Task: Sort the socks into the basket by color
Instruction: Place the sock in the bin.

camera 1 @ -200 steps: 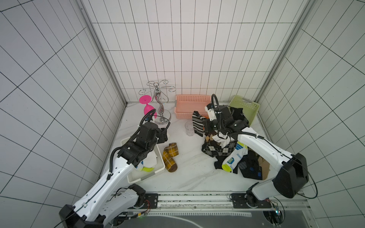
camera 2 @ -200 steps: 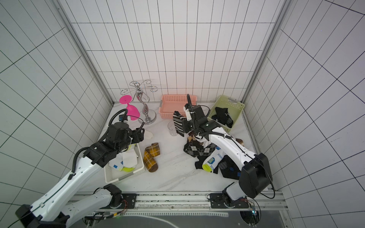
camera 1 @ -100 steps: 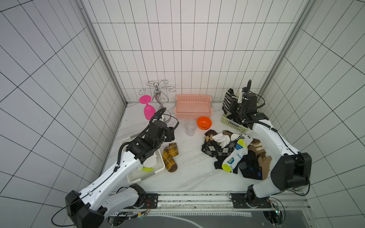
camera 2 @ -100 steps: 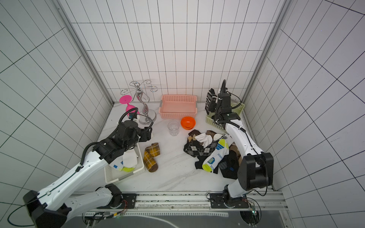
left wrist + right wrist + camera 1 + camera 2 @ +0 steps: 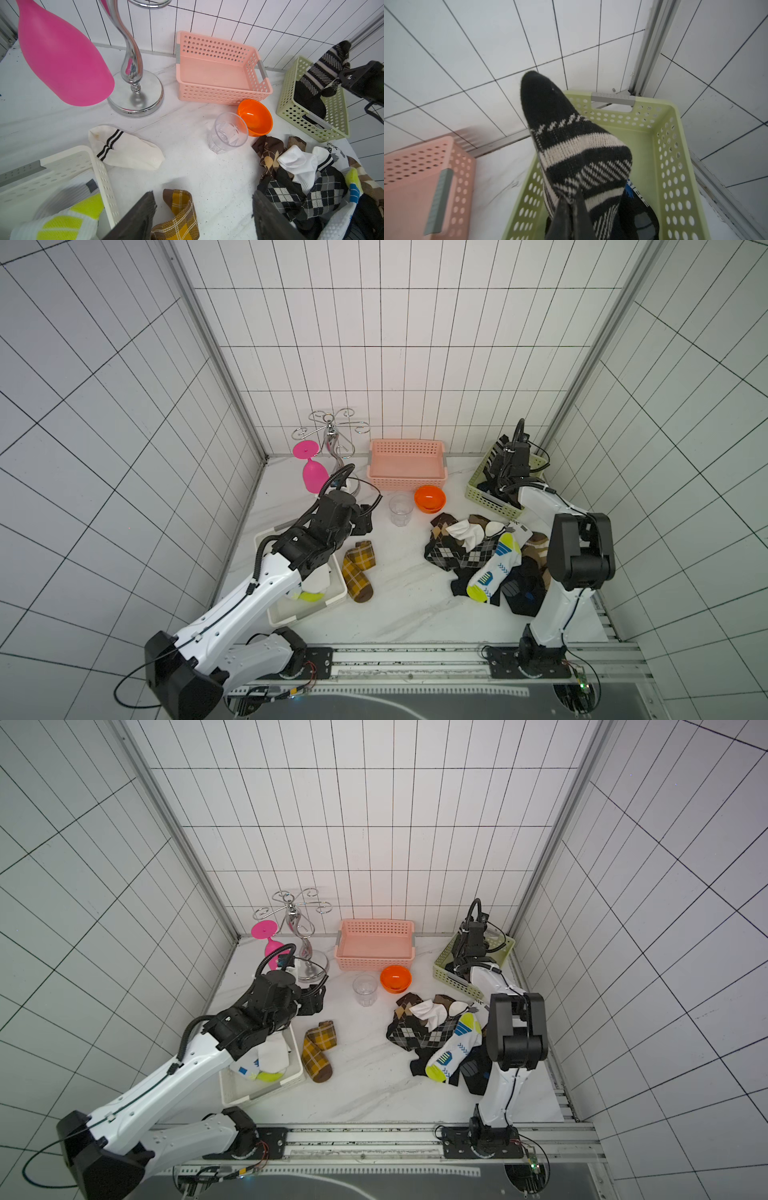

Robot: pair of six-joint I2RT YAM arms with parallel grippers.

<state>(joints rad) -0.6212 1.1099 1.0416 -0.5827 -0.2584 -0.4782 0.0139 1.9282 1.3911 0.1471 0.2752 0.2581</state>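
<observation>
My right gripper [image 5: 572,199] is shut on a black sock with white stripes [image 5: 571,149], hanging over the green basket [image 5: 664,145] at the back right [image 5: 490,499]; other dark socks lie inside it. My left gripper [image 5: 204,195] is open, well above the table, behind a brown-yellow plaid sock [image 5: 180,214] that lies beside the white basket [image 5: 340,593]. That basket holds white socks with neon yellow [image 5: 266,1069]. A white sock with black stripes [image 5: 128,149] lies on the table near it. A pile of mixed socks [image 5: 486,560] sits right of centre.
A pink basket [image 5: 405,443] stands at the back wall. In front of it are an orange bowl [image 5: 430,498] and a clear glass [image 5: 401,510]. A chrome rack [image 5: 332,443] with a hanging pink wine glass [image 5: 313,475] stands at the back left.
My right arm has carried the striped black sock from above the pile to the green basket. My left gripper has moved from over the white basket toward the plaid sock.
</observation>
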